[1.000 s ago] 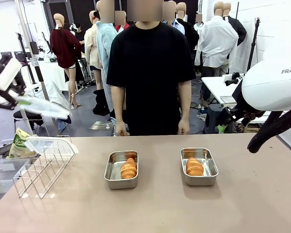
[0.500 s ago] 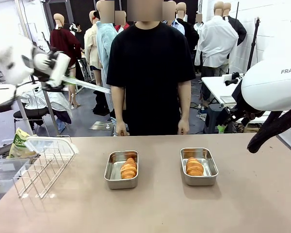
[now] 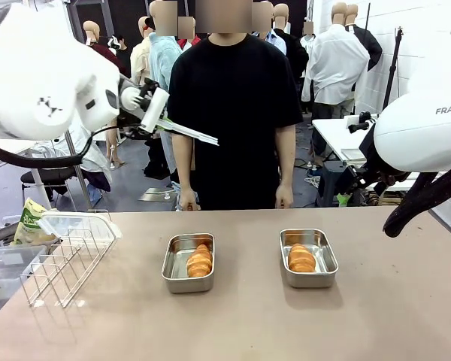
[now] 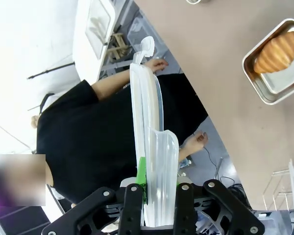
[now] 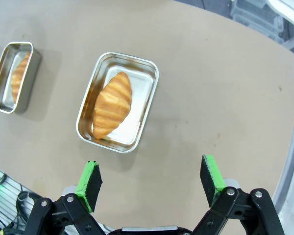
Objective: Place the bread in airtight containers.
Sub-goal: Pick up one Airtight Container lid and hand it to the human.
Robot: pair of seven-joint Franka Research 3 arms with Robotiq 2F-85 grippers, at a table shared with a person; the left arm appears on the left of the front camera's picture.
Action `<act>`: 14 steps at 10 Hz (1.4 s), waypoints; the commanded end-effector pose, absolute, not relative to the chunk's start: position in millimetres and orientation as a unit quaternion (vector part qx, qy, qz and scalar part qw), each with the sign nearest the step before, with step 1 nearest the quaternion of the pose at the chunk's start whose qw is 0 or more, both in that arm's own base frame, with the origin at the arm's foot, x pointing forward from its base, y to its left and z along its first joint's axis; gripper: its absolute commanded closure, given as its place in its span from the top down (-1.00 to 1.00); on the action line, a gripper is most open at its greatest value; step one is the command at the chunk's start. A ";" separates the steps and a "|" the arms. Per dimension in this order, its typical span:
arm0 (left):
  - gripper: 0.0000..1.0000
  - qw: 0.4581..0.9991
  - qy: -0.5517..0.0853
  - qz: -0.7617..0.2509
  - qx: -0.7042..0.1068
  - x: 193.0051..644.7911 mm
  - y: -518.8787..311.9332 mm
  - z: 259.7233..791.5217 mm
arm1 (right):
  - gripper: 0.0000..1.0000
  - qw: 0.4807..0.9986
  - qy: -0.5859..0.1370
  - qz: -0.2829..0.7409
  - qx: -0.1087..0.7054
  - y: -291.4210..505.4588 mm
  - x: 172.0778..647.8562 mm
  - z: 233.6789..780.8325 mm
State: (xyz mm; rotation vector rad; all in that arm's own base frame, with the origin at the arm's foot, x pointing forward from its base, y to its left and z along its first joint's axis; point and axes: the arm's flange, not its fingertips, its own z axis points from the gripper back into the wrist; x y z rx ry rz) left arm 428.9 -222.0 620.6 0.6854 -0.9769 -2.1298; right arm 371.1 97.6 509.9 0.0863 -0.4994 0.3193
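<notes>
Lid [image 3: 188, 133] nearer; bread [image 3: 199, 263] in 2 tins [image 3: 170, 265]

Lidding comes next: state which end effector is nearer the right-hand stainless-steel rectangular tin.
Right. The right end effector hovers open above the table beside that stainless-steel tin; the left end effector is raised high to the left, shut on a clear plastic lid.
</notes>
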 end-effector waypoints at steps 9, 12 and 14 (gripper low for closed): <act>-1.00 0.348 -0.380 -0.812 0.275 469.4 -240.0 624.2 | 1.00 0.956 -0.245 0.157 0.042 96.8 370.8 510.0; -1.00 0.341 -0.369 -0.820 0.274 463.5 -236.2 619.2 | 1.00 0.956 -0.245 0.157 0.042 96.8 370.8 510.0; -1.00 0.341 -0.369 -0.820 0.274 463.5 -236.2 619.2 | 1.00 0.956 -0.245 0.157 0.042 96.8 370.8 510.0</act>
